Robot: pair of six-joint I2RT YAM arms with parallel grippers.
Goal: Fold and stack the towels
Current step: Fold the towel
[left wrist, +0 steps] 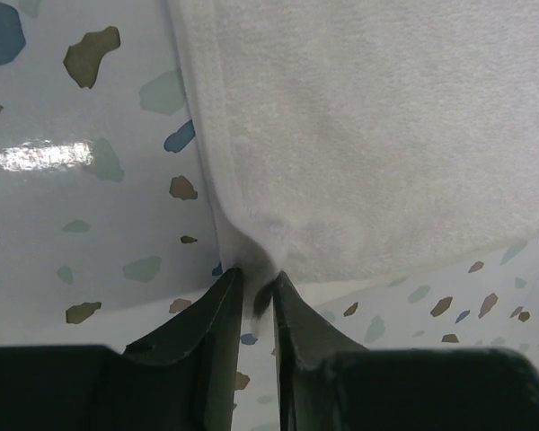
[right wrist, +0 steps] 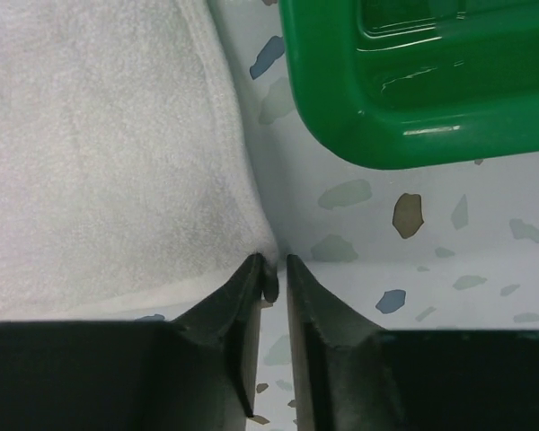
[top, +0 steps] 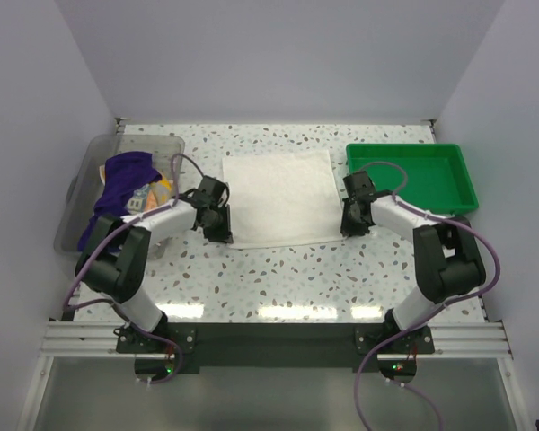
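A plain white towel [top: 278, 196] lies spread flat on the speckled table. My left gripper [top: 217, 230] is shut on its near left corner; the left wrist view shows the white towel [left wrist: 368, 135] pinched between the jaws of the left gripper [left wrist: 258, 283]. My right gripper [top: 349, 224] is shut on the near right corner; the right wrist view shows the white towel [right wrist: 99, 153] drawn into the right gripper [right wrist: 271, 268]. A deep purple towel [top: 119, 184] and a pale lettered towel [top: 153, 194] lie bunched in a clear bin at the left.
The clear plastic bin [top: 83, 193] stands at the left edge. A green tray [top: 411, 175] stands at the right and shows in the right wrist view [right wrist: 413, 99]. White walls enclose the table on three sides.
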